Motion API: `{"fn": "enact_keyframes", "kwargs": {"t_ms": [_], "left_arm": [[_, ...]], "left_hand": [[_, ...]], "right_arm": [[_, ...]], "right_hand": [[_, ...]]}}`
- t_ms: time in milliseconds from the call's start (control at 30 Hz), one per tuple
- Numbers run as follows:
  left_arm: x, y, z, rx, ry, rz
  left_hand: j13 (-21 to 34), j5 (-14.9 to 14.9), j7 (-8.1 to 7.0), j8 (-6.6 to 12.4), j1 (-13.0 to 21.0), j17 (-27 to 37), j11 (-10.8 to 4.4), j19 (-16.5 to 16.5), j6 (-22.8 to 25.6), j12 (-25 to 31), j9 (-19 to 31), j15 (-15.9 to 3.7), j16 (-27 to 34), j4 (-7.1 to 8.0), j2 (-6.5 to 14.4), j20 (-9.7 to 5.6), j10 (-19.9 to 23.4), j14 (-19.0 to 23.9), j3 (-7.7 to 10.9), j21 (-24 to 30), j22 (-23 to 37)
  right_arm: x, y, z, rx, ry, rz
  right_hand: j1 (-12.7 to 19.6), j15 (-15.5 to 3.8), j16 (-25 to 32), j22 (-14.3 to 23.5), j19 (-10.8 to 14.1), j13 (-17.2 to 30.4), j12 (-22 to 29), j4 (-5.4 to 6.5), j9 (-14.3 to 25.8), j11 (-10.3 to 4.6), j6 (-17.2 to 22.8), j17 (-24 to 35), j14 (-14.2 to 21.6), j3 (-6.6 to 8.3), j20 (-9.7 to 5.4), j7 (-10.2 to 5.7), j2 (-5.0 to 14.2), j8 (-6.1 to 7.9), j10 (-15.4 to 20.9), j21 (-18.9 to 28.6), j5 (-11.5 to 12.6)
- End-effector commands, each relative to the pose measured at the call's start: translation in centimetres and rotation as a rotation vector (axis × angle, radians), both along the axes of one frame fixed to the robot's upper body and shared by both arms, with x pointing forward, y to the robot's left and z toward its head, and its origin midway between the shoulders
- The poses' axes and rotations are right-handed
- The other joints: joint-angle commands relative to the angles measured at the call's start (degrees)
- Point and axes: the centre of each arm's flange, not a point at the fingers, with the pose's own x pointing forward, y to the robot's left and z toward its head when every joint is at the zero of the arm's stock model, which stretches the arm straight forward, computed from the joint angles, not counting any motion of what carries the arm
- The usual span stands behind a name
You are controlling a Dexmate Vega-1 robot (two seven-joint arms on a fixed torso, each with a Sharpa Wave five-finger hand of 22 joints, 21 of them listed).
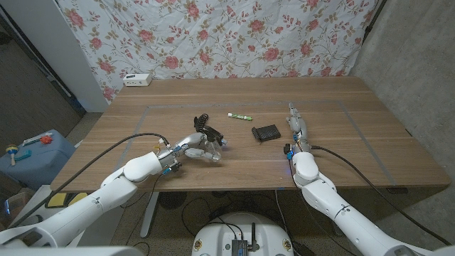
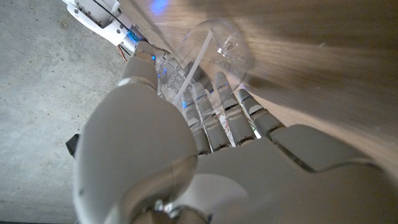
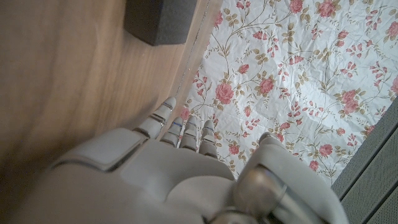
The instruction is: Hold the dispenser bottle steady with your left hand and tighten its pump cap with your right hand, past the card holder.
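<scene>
My left hand [image 1: 192, 149] grips a clear dispenser bottle [image 1: 213, 141] near the table's front left. The bottle tilts, and a black object with a coiled cord lies behind it. In the left wrist view my fingers [image 2: 217, 112] wrap around the clear bottle [image 2: 214, 46]. A black card holder [image 1: 266, 132] lies between the bottle and my right hand [image 1: 295, 126]. That hand is held above the table with its fingers stretched forward and holds nothing. The right wrist view shows the card holder [image 3: 163, 20] just ahead of the right hand [image 3: 180, 162].
A small green tube [image 1: 240, 115] lies behind the card holder. A white box [image 1: 137, 80] sits at the table's far left edge. A floral cloth [image 1: 234, 35] hangs behind the table [image 1: 355, 149].
</scene>
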Motion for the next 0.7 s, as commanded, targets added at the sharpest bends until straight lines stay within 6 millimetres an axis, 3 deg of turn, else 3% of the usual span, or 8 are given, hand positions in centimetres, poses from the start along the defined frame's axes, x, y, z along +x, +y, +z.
{"fn": "enact_keyframes", "kwargs": {"t_ms": [33,700], "left_arm": [[0.0,-0.7,-0.1,-0.068,0.014,0.000],[-0.9,-2.3,0.7,-0.140,0.008,0.042]], "left_hand": [[0.4,-0.4,1.17,0.33,1.6,0.4,0.05,0.7,5.2,0.4,0.2,-7.63,0.7,0.33,2.8,-6.16,1.0,1.5,0.57,0.2,0.0],[1.6,-0.9,1.99,1.25,2.1,0.7,0.72,1.7,8.2,1.1,0.3,-7.23,1.2,0.64,4.4,-6.56,3.3,3.8,1.33,0.0,0.0]], "right_arm": [[0.1,-0.2,-0.1,-0.005,0.004,0.007],[0.4,-1.4,0.7,-0.022,0.004,0.036]], "right_hand": [[0.1,-1.15,0.4,0.2,0.4,0.0,0.1,-0.37,0.2,-0.38,0.2,0.1,0.0,0.13,-2.33,-0.09,-0.39,0.09,0.4,0.1,0.2],[0.0,-1.41,0.4,0.2,0.5,0.0,0.1,-0.40,0.2,0.14,0.3,0.1,0.0,0.17,-2.88,0.01,-0.37,0.12,0.5,0.1,0.2]]}}
